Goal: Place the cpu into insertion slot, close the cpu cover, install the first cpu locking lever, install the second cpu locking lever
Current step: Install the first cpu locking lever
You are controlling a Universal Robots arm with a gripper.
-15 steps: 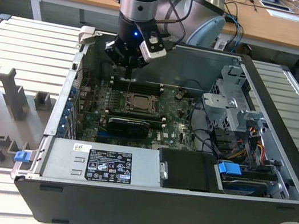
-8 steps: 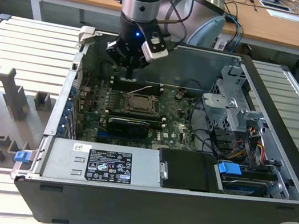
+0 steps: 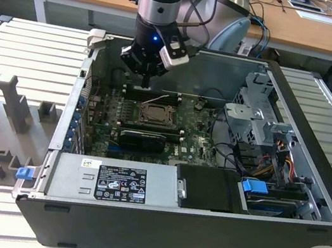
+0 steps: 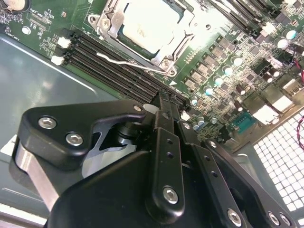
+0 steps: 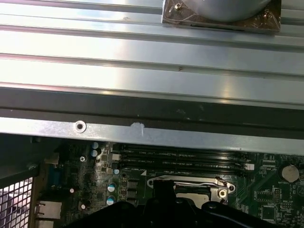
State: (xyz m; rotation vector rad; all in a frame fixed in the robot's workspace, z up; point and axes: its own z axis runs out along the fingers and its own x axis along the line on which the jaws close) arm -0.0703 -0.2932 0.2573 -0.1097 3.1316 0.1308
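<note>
The insertion slot point(image 3: 153, 114) sits in the middle of the green board inside the open computer case. The pale cpu point(image 4: 149, 26) lies in it, with the silvery cpu cover point(image 4: 112, 23) down around it. A thin wire locking lever point(image 4: 126, 61) runs along the socket's side; in the exterior view this lever point(image 3: 157, 100) angles up off the board. My gripper point(image 3: 145, 84) hangs just behind the socket, over the long black memory slots point(image 4: 109, 59). Its fingers point(image 4: 164, 102) are shut together with nothing between them. In the first wrist view the cover point(image 5: 187, 180) shows past a dark fingertip point(image 5: 164, 190).
The case walls point(image 3: 182, 66) ring the board on all sides. A drive cage point(image 3: 254, 114) with cables stands at the exterior view's right, and a power supply point(image 3: 114, 182) lies along the front. A black expansion card point(image 3: 143, 138) sits in front of the socket. Grey fixtures point(image 3: 15, 104) stand outside at the left.
</note>
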